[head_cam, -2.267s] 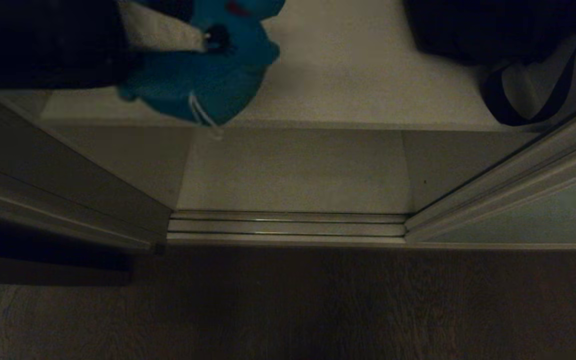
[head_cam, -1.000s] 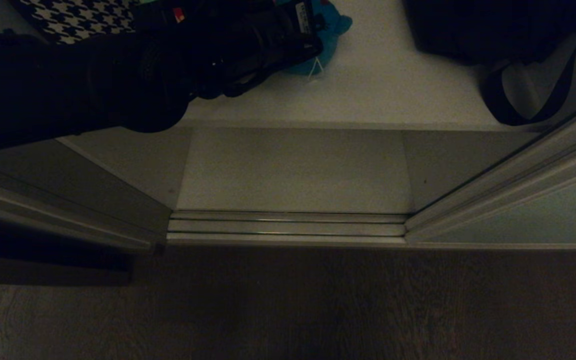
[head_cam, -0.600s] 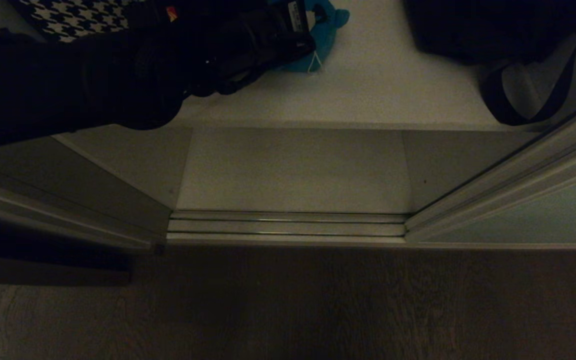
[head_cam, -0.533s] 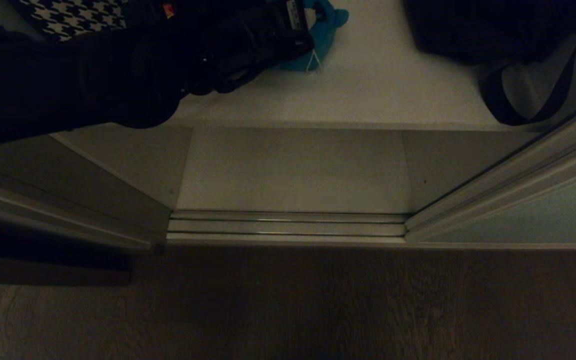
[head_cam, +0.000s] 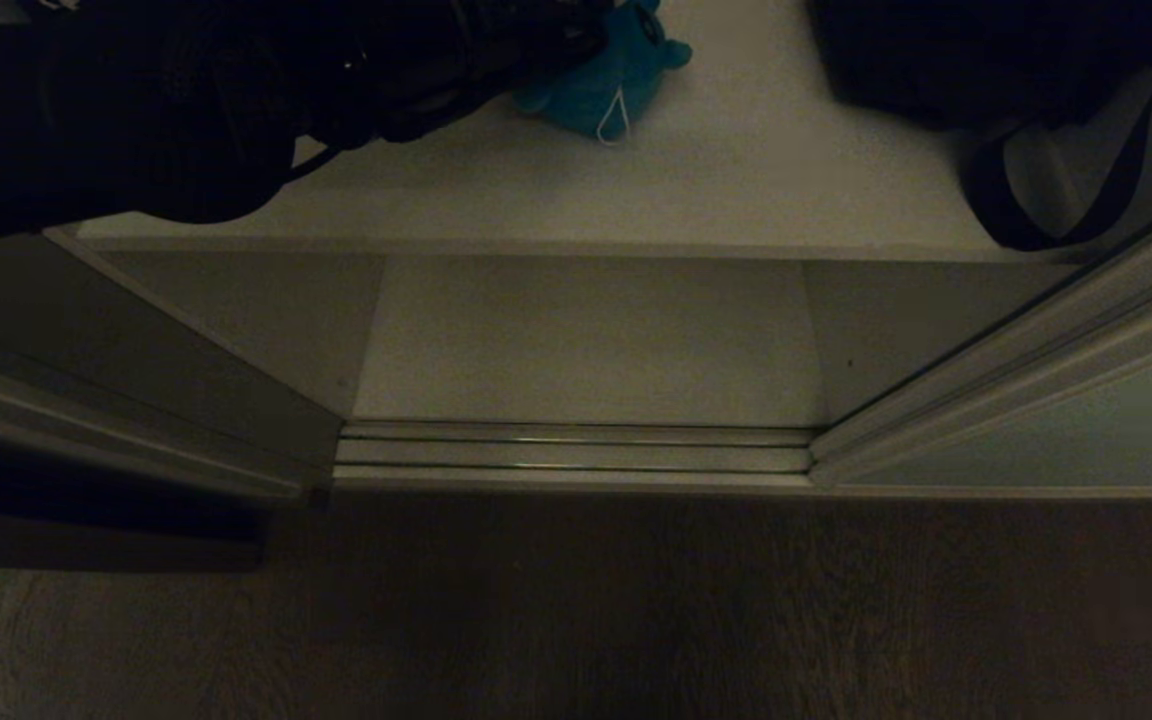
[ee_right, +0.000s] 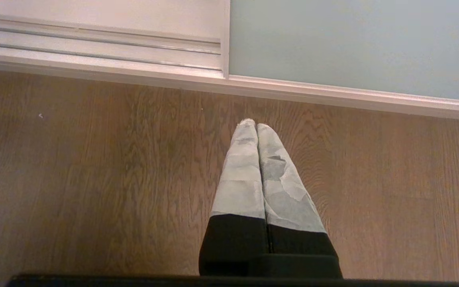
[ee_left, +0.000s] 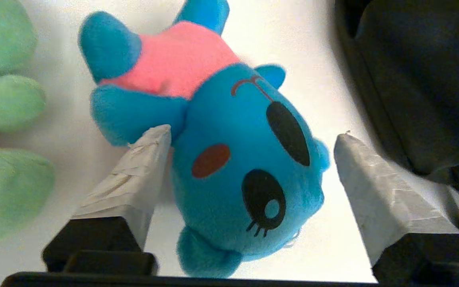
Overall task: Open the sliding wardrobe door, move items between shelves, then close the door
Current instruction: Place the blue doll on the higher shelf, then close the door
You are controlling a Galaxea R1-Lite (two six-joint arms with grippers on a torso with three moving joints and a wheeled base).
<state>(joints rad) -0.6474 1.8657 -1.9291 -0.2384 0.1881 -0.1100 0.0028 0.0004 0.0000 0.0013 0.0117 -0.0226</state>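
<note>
The right pincer [ee_right: 256, 126] points down over the brown wooden floor [ee_right: 94, 179], its two white-wrapped fingers [ee_right: 241, 175] pressed together with nothing between them, black housing behind them. Beyond the fingertips, a pale sill with parallel silver tracks [ee_right: 94, 40] meets the floor's edge. Beside the tracks stands the sliding wardrobe door [ee_right: 353, 44], a matte grey-green panel with a slim cream frame along its edge.

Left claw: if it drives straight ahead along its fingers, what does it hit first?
The blue plush. It lies on the white shelf directly between the open left claw fingers, head toward the camera. One finger looks at or against its side, though depth is unclear. The frog and black bag sit off to either side.
</note>
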